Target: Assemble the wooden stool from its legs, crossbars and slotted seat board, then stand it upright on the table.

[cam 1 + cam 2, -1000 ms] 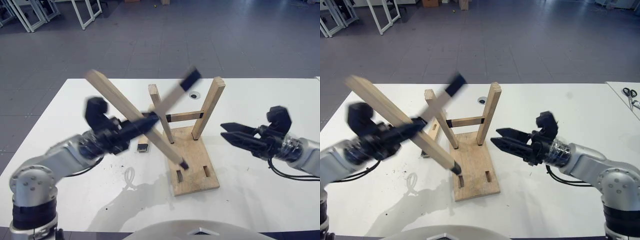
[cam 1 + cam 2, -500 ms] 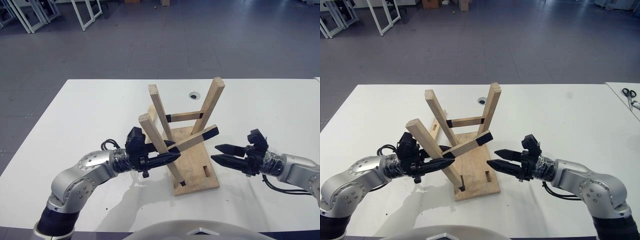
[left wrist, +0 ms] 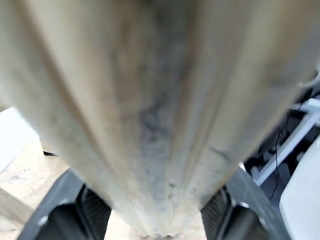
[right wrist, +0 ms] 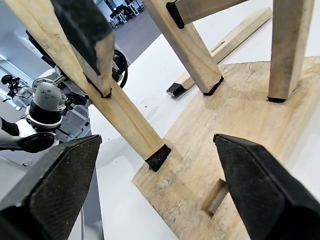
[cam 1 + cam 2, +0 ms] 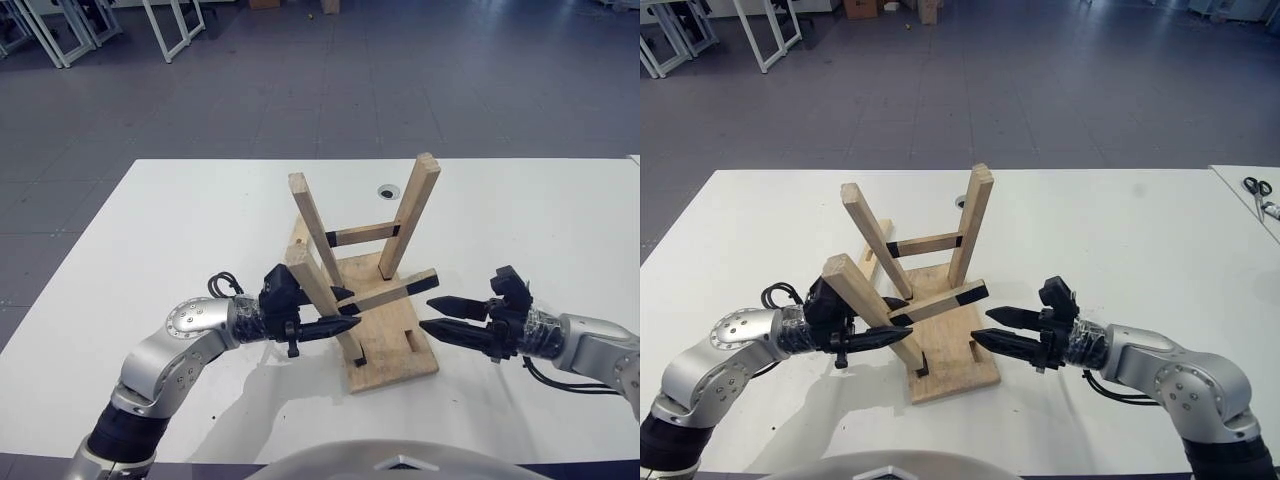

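Observation:
The slotted seat board (image 5: 392, 318) lies flat on the white table. Two legs (image 5: 312, 228) (image 5: 408, 215), joined by a black-tipped crossbar (image 5: 362, 235), stand in its far slots. My left gripper (image 5: 338, 320) is shut on a third leg (image 5: 312, 282), which leans with its black-tipped foot (image 4: 157, 156) at the front left slot. A crossbar (image 5: 398, 290) sticks out of that leg toward my right gripper (image 5: 427, 314). The right gripper is open, just right of the board, and its fingers (image 4: 55, 195) frame the board. One empty slot (image 4: 215, 195) shows near the front right.
A loose slotted wooden bar (image 4: 235, 37) lies on the table behind the board's left side. A round cable hole (image 5: 388, 190) sits at the table's far edge. Scissors (image 5: 1260, 186) lie on a neighbouring table at the right. Bare tabletop (image 5: 180, 230) spreads on both sides.
My left arm swung the leg and its crossbar down from mid-air and set its foot on the board. My right gripper moved in closer to the board's right side.

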